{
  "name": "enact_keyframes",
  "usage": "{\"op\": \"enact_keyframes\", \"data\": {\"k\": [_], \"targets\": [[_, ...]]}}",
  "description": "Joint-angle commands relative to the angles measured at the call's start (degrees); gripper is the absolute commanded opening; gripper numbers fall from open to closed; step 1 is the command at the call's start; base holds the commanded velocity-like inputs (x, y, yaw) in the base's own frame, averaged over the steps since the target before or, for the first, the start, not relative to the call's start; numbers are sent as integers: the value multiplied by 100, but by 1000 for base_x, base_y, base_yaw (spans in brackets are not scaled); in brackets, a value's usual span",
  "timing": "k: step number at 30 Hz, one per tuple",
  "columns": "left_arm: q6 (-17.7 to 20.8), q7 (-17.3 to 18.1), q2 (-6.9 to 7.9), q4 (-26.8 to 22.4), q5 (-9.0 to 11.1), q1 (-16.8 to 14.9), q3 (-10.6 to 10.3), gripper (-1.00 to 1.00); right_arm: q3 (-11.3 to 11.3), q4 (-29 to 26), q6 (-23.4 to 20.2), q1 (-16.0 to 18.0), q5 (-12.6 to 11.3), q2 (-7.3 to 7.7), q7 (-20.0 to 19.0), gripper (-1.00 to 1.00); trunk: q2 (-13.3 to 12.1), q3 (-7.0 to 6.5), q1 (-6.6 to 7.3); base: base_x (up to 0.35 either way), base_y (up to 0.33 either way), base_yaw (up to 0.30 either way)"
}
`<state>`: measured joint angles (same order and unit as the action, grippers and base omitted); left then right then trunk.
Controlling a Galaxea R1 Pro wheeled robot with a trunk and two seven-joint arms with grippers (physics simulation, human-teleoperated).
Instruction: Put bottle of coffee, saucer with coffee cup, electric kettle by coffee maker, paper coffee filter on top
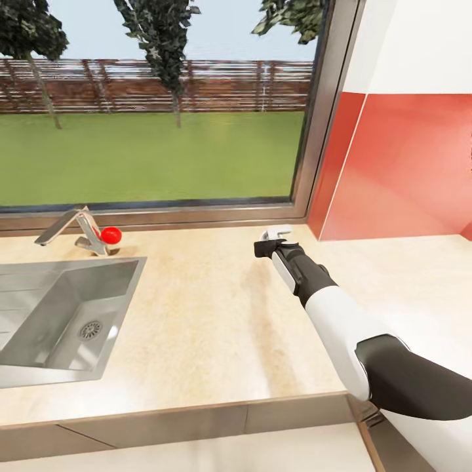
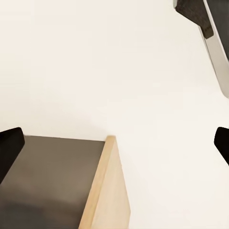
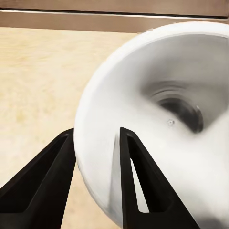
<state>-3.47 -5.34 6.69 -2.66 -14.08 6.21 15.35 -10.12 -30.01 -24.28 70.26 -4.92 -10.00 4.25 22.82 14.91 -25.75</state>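
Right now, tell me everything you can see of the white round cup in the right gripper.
The white round cup looks like glossy ceramic, smooth and deep, with a darker ringed well at its centre. It is tilted steeply. The right gripper is shut on its rim, one black finger inside the bowl, the other outside. In the head view it hangs just above the beige stone-look countertop, near the window.

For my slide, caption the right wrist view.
Right gripper clamps the rim of a white cup above the beige countertop.
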Motion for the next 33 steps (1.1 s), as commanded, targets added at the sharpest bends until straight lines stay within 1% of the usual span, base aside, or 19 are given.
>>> {"op": "enact_keyframes", "data": {"k": [1,7,9,10,11,14,19,33], "targets": [[-13,-11,2,-7,-60,3,46,100,-25,-5,-24,5,-53,0,41,-100,10,0,-4,0,0,0],[-13,-11,13,-7,-53,-5,48,100,-25,-13,-30,5,-58,0,35,-100,10,-54,-4,0,0,0],[-13,-11,15,-7,-52,-6,52,100,-31,-21,-36,5,-61,0,-90,-100,10,-72,-4,0,0,0],[-13,-11,16,-7,-52,-6,54,100,-32,-30,-41,5,-61,0,-246,-100,10,-81,-4,0,0,0],[-13,-11,16,-7,-51,-6,55,100,-31,-36,-62,5,-62,0,-492,-100,10,-90,-4,0,0,0],[-13,-11,13,-5,-51,-6,55,100,-33,-40,-196,5,-62,0,-762,-100,10,-117,-4,0,0,0],[-13,-11,4,-3,-51,-6,55,100,-19,-44,-253,5,-56,0,-817,-100,10,-162,-4,0,0,0],[-15,-11,0,-6,-54,-6,49,100,19,-49,-261,5,-63,0,-812,-100,10,-288,-4,0,0,0]]}}
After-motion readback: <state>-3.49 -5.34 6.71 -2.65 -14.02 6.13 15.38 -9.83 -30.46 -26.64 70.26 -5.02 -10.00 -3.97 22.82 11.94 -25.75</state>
